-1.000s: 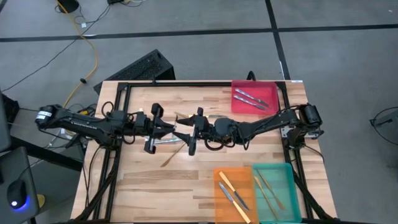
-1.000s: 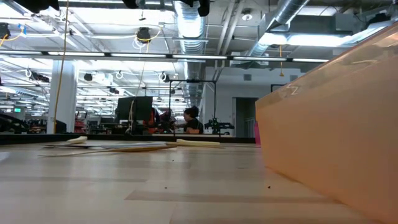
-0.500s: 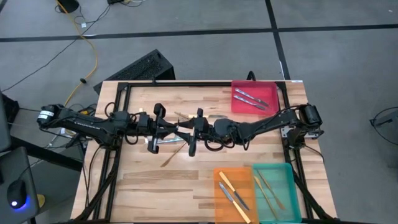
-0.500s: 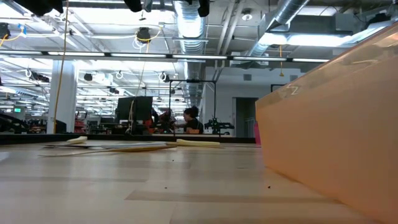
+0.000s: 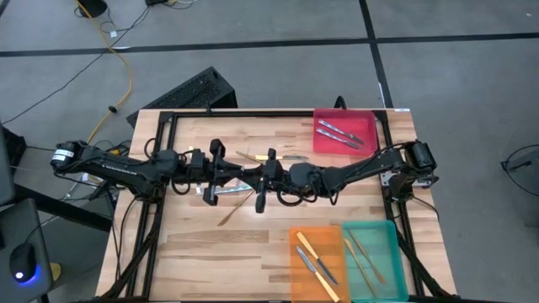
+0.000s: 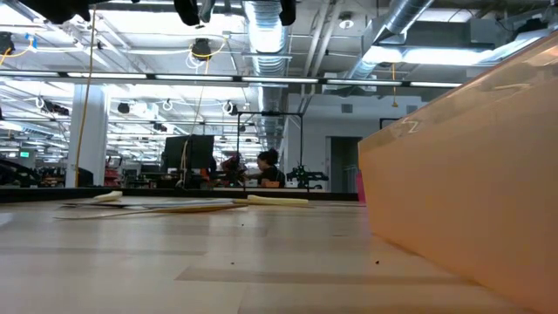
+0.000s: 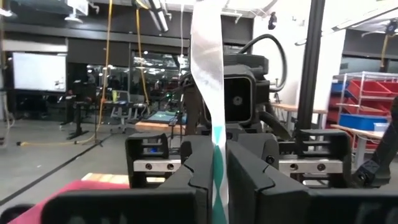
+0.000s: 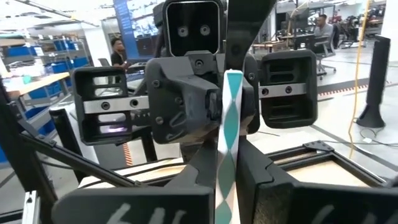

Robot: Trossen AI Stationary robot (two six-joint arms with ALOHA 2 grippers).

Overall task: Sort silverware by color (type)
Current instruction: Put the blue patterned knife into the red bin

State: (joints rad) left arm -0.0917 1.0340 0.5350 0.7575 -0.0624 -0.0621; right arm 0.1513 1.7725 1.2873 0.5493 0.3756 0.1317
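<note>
Wooden counter (image 5: 194, 240) seen from above, framed in black and standing on a grey floor. Both dark arms reach in and meet over its middle. The left hand (image 5: 238, 174) and the right hand (image 5: 249, 175) face each other tip to tip, both pinching one utensil (image 5: 244, 174) between them. A few more utensils (image 5: 229, 192) lie on the wood just beneath them. A red tray (image 5: 364, 145) at the far right holds two silver pieces; an orange tray (image 5: 299, 261) and a teal tray (image 5: 386, 252) sit side by side at the near edge, each with utensils inside.

At counter height, pale utensils (image 6: 183, 206) lie flat on the wood far back, and the orange tray's wall (image 6: 471, 166) fills the right side.

From the left wrist, its fingers (image 7: 198, 168) press on a thin upright strip (image 7: 209, 81), silver above and teal at the grip.

From the right wrist, its fingers (image 8: 205, 168) clamp the same piece, whose handle (image 8: 227, 143) is patterned in teal and white diamonds.
</note>
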